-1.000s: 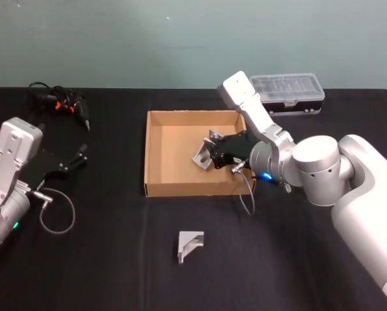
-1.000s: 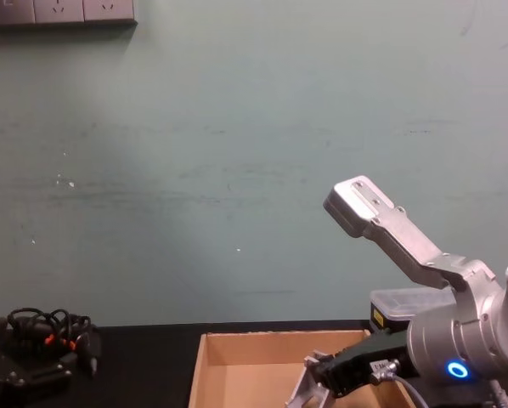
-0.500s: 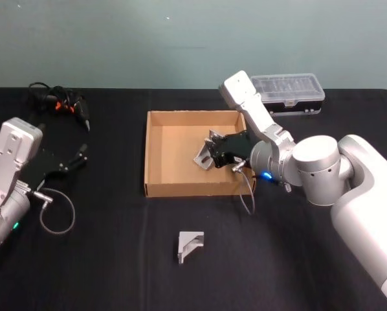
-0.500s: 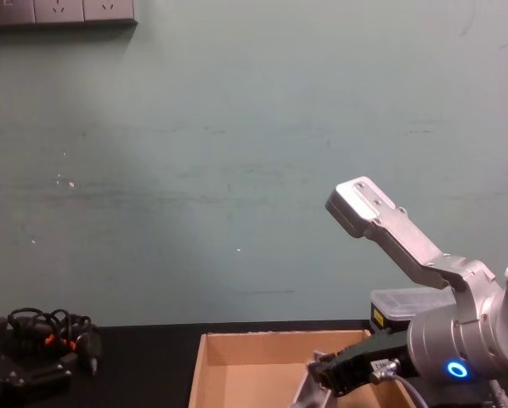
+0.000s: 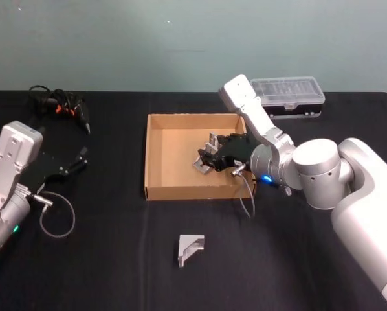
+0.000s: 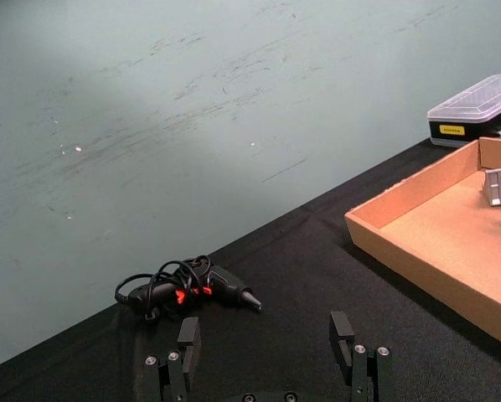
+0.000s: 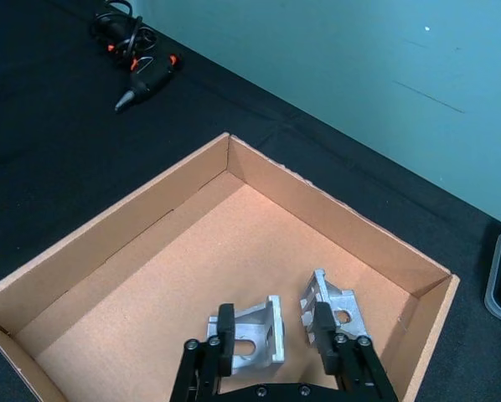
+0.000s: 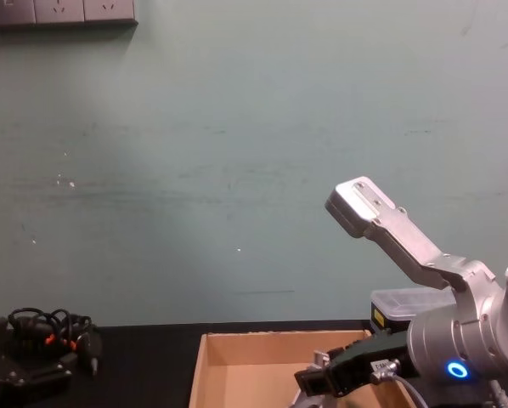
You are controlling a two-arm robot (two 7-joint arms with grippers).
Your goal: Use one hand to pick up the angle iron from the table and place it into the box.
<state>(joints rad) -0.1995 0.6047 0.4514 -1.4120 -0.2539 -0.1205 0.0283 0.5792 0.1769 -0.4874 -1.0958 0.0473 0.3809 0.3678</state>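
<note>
The tan cardboard box [image 5: 156, 155] sits mid-table on the black table [image 5: 103, 265]. My right gripper [image 5: 214, 155] reaches into it with its fingers [image 7: 225, 333] spread open. One angle iron [image 7: 252, 339] lies on the box floor under the gap between them, clear of the far finger. A second angle iron [image 7: 336, 306] rests beside it near the box wall, and a third angle iron [image 5: 190, 249] lies on the table in front of the box. My left gripper [image 5: 79, 161] is parked open at the table's left.
A clear-lidded plastic case [image 5: 288, 94] stands behind the box at the right. A black tool with a coiled cable [image 5: 59, 103] lies at the back left. A loose cable loop [image 5: 56, 217] hangs by my left arm.
The angle iron that my right gripper held tilted above the box floor now lies flat in the box, and the fingers have opened. The left arm stayed put.
</note>
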